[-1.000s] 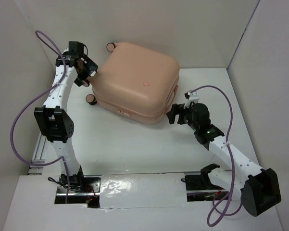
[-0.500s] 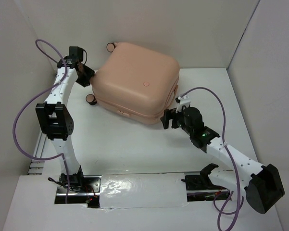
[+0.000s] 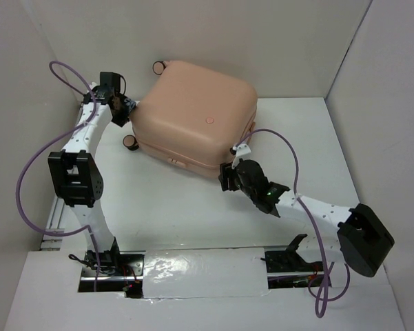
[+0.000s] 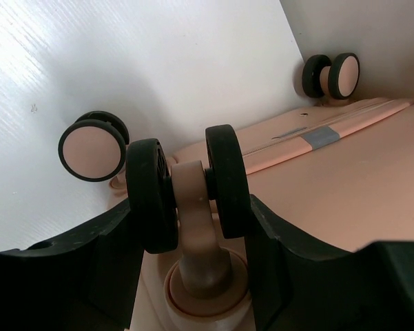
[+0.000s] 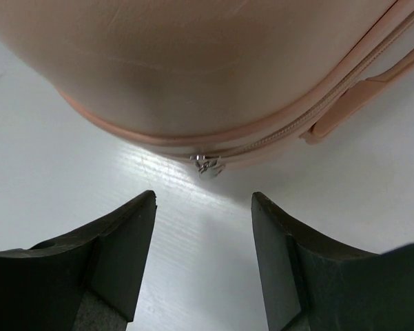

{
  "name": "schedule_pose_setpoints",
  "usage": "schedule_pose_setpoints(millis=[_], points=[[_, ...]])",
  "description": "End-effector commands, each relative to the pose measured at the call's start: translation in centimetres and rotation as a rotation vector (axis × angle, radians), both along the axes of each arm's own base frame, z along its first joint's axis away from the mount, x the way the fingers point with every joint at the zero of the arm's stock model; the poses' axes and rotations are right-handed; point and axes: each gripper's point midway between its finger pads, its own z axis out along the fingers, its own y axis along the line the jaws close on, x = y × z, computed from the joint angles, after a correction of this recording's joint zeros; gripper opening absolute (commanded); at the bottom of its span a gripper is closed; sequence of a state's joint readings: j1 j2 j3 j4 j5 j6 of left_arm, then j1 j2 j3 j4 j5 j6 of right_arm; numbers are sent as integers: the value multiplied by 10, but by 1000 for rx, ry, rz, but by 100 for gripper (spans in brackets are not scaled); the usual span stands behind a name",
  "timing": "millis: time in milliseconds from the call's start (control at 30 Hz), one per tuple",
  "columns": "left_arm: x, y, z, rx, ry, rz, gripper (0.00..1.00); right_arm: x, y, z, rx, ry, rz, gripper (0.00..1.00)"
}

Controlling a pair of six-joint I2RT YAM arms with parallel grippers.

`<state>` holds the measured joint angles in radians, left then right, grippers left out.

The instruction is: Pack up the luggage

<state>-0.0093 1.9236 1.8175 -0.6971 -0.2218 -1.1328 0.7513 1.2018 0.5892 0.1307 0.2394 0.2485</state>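
The luggage (image 3: 193, 110), a peach-pink hard-shell suitcase, lies closed and flat at the back of the table. My left gripper (image 3: 122, 110) is at its left corner. In the left wrist view the two black fingers (image 4: 268, 241) press on either side of a twin caster wheel (image 4: 224, 179), so the left gripper (image 4: 191, 207) is shut on it. My right gripper (image 3: 225, 178) sits low at the suitcase's front right corner. It (image 5: 203, 200) stands open over bare table, and a small metal zipper pull (image 5: 208, 165) hangs from the shell's seam just ahead of the fingertips.
Two more wheels show at the back (image 3: 158, 67) and front left (image 3: 129, 143). White walls close in on the left, back and right; the left arm works close to the left wall. A pink side handle (image 5: 358, 96) lies right of the zipper pull.
My left gripper moved in onto the caster wheel and closed on it. The right arm swung left and lower to the suitcase's front right corner, and its jaws narrowed.
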Motion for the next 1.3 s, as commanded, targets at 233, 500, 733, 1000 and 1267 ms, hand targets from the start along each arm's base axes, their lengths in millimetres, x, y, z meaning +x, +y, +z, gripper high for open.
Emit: schedule_pose_setpoints(millis=[233,500,733,1000,1267], points=[[-33,-21,-23,74,121,-139,0,46,11,42,129,-170,-216,46],[-37,-18,-22,87,123,-139,0,65,4,50,163,-178,-285,0],[-40,-5,-20,113,127,-121,0,59,-50,46,119,-156,-528,0],[-44,17,-23,130,141,-78,0,64,-145,36,-38,-124,-811,0],[-40,16,-25,127,144,-92,0,109,-155,53,-13,-175,-661,0]])
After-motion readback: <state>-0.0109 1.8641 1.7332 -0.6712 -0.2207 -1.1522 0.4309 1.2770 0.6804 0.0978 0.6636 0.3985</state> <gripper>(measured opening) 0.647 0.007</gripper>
